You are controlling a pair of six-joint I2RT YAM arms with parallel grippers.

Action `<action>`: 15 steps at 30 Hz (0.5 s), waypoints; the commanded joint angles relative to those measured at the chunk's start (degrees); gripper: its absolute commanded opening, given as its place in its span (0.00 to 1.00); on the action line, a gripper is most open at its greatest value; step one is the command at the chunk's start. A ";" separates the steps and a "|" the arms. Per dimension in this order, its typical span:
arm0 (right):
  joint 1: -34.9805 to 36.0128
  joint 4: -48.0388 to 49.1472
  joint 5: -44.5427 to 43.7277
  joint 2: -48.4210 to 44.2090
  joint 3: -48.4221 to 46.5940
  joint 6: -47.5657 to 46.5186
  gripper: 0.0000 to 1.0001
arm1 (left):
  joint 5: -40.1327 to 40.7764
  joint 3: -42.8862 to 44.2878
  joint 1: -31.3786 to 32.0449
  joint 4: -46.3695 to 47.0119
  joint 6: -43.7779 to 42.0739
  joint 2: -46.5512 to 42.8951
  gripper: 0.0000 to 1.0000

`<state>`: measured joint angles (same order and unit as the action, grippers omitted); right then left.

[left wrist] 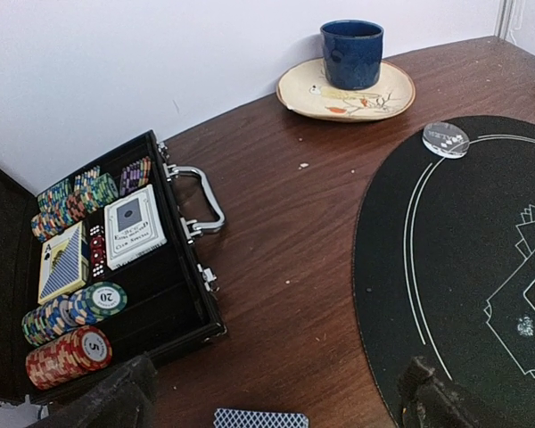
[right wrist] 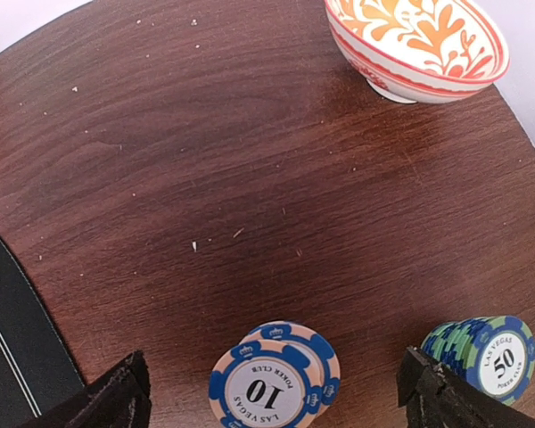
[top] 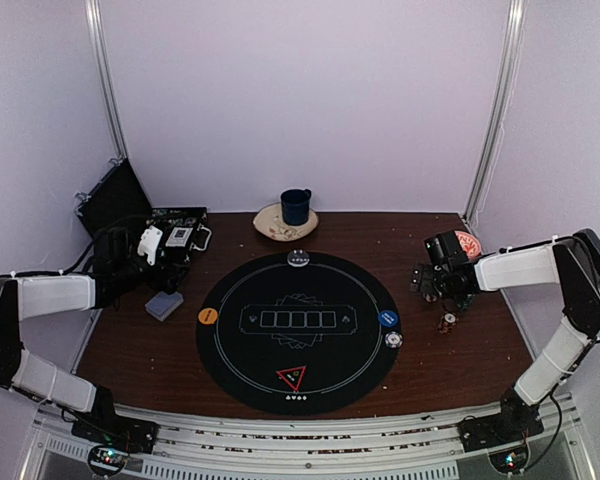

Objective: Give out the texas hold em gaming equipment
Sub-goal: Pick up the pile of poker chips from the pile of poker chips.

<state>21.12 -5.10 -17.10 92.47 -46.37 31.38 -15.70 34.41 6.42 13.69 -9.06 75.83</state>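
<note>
**Entry 1: chip stack marked 10** (right wrist: 272, 390). Blue and cream, lying flat on the surface (right wrist: 250, 178), at 6 o'clock in the right wrist view. It sits squarely between the spread fingers of the right tool (right wrist: 272, 379), which is released and grasps nothing. Being round, it has no long axis to line up with. A green-and-blue stack marked 50 (right wrist: 486, 357) stands at 5 o'clock, just outside one finger. The red-patterned bowl (right wrist: 419, 45) is at 1 o'clock, well apart.

**Entry 2: card deck** (left wrist: 260, 418). Grey-blue back, at 6 o'clock in the left wrist view, between the fingers of the left tool (left wrist: 272, 392), which is also released and empty. The frame edge cuts most of it off, so its long axis cannot be told. The open case (left wrist: 183, 294), holding more chips and cards, is at 9 o'clock.

**Note.** The right arm is nearer the chips, which lie off the mat's (top: 298, 330) 3 o'clock edge. The left arm is nearer the deck.
</note>
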 commanded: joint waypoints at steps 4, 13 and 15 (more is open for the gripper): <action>-0.21 1.41 -0.68 2.20 -0.33 0.68 0.96 | -0.91 1.80 -0.44 2.32 0.45 0.09 0.98; -0.26 2.21 -1.18 2.42 0.13 0.71 0.87 | -0.99 1.88 -0.44 2.39 0.46 0.30 0.98; -0.21 2.81 -0.96 2.66 0.22 0.56 0.83 | -1.00 1.88 -0.48 2.39 0.48 0.28 0.98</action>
<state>21.12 -4.01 -17.17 94.65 -46.35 31.51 -15.70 34.41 6.42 13.69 -9.06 75.88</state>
